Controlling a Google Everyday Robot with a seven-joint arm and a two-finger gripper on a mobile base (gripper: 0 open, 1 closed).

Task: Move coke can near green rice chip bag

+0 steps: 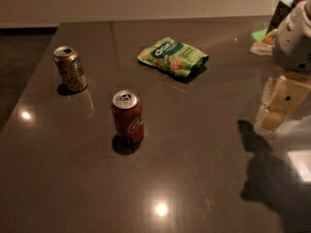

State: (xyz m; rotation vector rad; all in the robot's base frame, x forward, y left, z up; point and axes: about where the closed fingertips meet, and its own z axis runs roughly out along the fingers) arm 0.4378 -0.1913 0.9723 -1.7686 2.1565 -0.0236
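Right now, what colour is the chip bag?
The chip bag is light green; camera view. Gripper at right edge.

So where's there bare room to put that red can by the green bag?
Bare tabletop lies between the coke can and the green rice chip bag, and between the bag and the gold can. The right edge is crowded: the gripper hangs there.

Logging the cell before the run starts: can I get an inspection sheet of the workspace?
Surface: dark glossy table, light glare spots.
Job's things: coke can upright, front centre; chip bag flat behind it, apart.
Clutter: gold can upright, left; unclear items far right.
Grippers: gripper at right edge, above table, away from coke can.
Cables: nothing seen.
Surroundings: pale wall behind; dark floor left.
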